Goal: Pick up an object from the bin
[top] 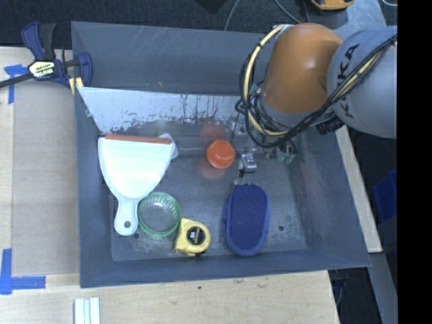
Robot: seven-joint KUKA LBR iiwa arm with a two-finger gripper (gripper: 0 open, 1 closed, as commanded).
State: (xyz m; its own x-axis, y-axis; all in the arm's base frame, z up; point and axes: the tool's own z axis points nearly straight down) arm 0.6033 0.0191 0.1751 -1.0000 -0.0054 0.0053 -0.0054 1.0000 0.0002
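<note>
- From my station I see the gripper [248, 162] low in the right half of the grey metal bin [317, 201], under the arm's smooth, domed orange cover [300, 66] and a loop of yellow and black cables [268, 130].
- Whether the gripper is open or closed I cannot tell; its tip is a small metallic cluster partly hidden by the wrist, and I can make out nothing held in it.
- Nearest to it is a small orange round thing [220, 154], matte and cap-like. It lies just to the left of the gripper on the bin floor, towards the back wall.
- Just in front of the gripper lies a dark blue oval thing [246, 218], long with rounded ends and a soft, fabric-like surface. Its near end stops just short of the bin's front edge.
- I cannot say for certain which of the two the gripper is over; it sits between them.
- Well to the left is a white plastic scoop [135, 171], flared, with an orange-red strip along its wide end and a short looped handle.
- Against that handle is a round, clear green cup [158, 214], seen from above, and touching the cup is a yellow tape measure [192, 237] with a black centre.
- The bin floor looks scuffed and speckled.
</note>
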